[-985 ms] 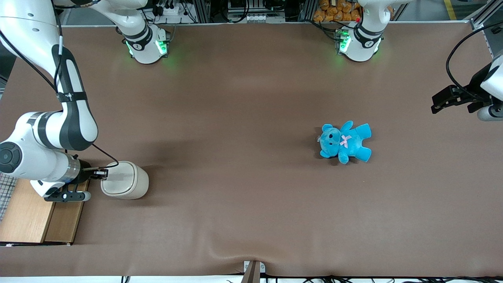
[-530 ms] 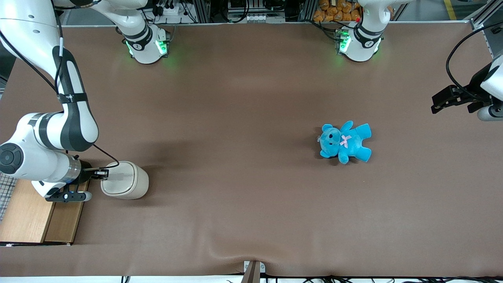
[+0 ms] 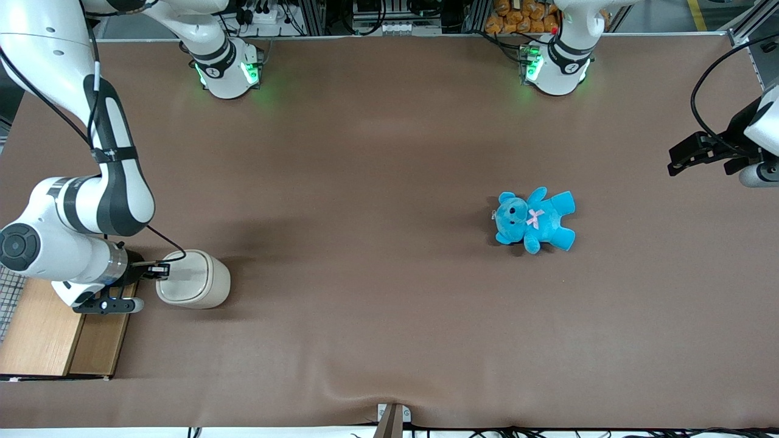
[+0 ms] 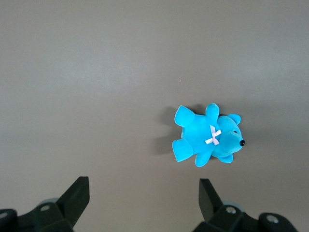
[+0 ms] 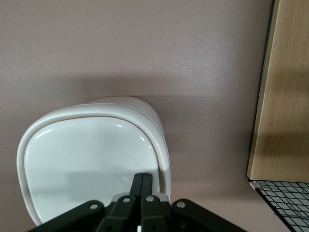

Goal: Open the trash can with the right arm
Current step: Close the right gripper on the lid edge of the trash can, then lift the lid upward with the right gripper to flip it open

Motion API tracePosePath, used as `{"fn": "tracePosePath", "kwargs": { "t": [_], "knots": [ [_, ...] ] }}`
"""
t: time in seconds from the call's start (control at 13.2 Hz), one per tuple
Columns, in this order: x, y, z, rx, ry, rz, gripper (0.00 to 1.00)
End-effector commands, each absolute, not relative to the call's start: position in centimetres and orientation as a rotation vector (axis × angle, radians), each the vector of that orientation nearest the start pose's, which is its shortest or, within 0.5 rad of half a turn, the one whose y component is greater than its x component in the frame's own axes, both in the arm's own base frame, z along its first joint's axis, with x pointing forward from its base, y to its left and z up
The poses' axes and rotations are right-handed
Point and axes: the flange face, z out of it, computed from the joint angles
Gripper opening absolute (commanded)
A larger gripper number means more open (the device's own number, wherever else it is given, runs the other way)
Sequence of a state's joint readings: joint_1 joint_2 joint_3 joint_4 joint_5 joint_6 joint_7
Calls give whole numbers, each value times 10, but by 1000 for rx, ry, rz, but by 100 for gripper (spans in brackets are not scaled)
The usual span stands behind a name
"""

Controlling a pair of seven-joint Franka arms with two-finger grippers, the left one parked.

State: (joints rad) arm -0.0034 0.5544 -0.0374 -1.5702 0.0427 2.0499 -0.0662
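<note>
Gripper, jaws closed together and empty, rests at the trash can lid's rim. Recommend pressing or prying squarely there, avoiding sideways slip.

This is a robotics lab. Two white arm bases with green status lights are bolted along one edge of a broad surface under a brown cover, and aluminium framing, power strips and tangled black cables crowd the strip past that edge (a bin of orange items sits there too). Test props lie spread out: a blue teddy bear, a cream trash can, a wooden box. The right arm holds its hand at the can's lid edge, fingers pressed together.
</note>
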Motion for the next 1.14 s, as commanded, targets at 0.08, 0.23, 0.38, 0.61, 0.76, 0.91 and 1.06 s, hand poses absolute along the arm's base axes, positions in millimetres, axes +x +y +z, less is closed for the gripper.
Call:
{"fn": "tracePosePath", "kwargs": {
  "t": [0.08,0.23,0.38,0.61,0.76,0.91,1.06],
  "knots": [
    [687,-23,304,-3112,-26,107,0],
    [689,-17,311,-3114,-28,88,0],
    [691,-14,321,-3113,-32,98,0],
    [691,-4,347,-3099,-49,152,0],
    [692,0,356,-3098,-58,166,0],
    [690,6,373,-3097,-65,176,0],
    [687,21,391,-3097,-35,212,13]
  ]
}}
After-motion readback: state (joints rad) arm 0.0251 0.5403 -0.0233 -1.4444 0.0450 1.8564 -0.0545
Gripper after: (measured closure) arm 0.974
